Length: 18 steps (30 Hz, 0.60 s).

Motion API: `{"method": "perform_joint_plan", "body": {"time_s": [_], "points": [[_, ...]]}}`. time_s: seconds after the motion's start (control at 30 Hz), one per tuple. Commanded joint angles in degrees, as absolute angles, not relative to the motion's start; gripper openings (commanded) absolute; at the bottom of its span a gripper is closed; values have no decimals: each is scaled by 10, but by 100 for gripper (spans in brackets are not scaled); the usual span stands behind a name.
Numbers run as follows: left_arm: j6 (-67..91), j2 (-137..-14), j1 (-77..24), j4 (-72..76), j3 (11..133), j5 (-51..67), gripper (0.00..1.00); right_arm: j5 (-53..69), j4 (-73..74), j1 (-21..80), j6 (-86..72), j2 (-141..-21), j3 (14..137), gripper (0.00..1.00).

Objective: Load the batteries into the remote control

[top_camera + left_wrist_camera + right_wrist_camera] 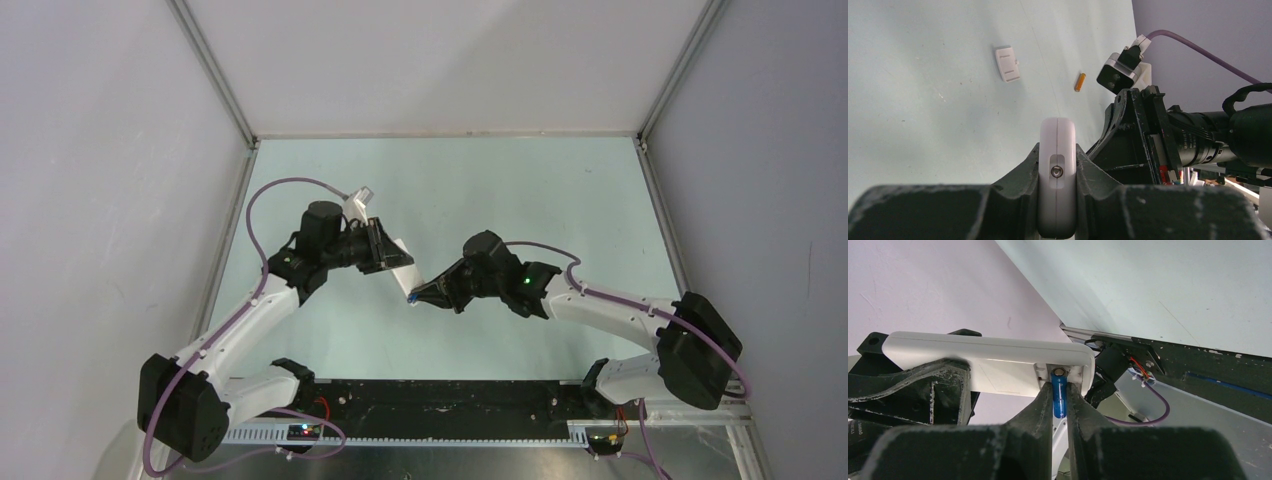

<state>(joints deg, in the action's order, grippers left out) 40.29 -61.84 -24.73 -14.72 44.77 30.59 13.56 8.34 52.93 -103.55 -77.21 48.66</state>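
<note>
Blue battery (1059, 397) pokes end-first into white remote (988, 352); orange battery (1079, 82) lies flat, apart.

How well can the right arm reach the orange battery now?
Probably not yet: the right hand is shut on the blue battery. The orange battery lies free on the table.

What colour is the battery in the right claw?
The battery is blue; right wrist view shows it best.

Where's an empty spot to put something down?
Bare table runs along the back wall and beside the right wall. Crowded mid-table, where the left gripper holding the remote control meets the right gripper holding the blue battery.
</note>
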Motion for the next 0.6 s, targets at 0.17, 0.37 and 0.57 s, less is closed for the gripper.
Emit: {"method": "perform_joint_plan", "body": {"time_s": [0.17, 0.37, 0.57], "points": [[403, -615, -251, -143, 459, 338, 0, 157, 40, 531, -1070, -773, 466, 14], [384, -619, -251, -161, 472, 343, 0, 159, 36, 528, -1078, -765, 445, 14], [371, -627, -251, -175, 479, 349, 0, 161, 36, 522, -1083, -757, 432, 14]]}}
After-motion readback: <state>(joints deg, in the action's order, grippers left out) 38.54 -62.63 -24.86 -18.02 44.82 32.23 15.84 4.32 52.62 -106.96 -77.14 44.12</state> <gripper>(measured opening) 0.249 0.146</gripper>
